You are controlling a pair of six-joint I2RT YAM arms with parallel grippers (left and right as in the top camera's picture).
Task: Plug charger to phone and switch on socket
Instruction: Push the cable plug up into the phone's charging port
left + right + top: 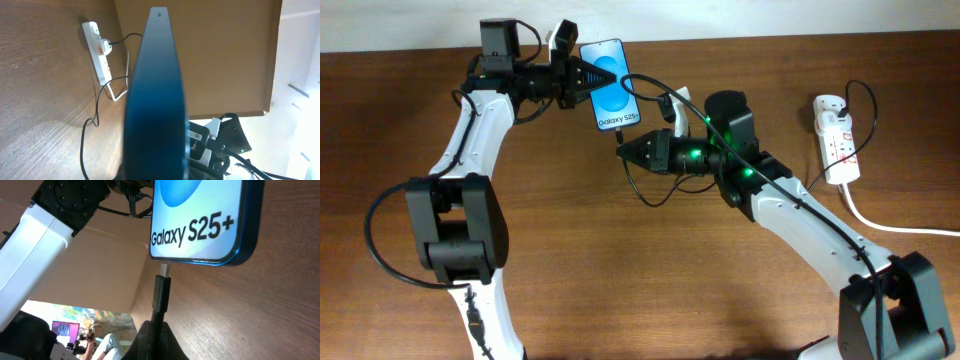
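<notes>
Overhead: left claw is clamped on the left edge of the phone, at far centre of the table. Screen faces up, pale blue with a blue circle and dark lettering. Right claw sits just near of the phone's bottom end, closed on the charger. The thin black cable loops slack below it and trails right to the socket, a white strip with red marks at the far right (switch position too small to read).

Left wrist: phone is edge-on, dark blue frame filling the middle. Claw pads aren't visible here. Socket lies upper left, a black lead coming off it.

Right wrist: fingers pinch the rear of the plug, a stubby black body with a bare metal tip. The tip meets the phone's bottom edge with metal exposed, so it's not fully seated. Can't tell if it's in the port at all.

Handling, my read: the phone is stiff, light, slick and breakable, so hold it by the frame edges. The plug body is rigid, so grip there. The cable is limp and would buckle if pushed.
</notes>
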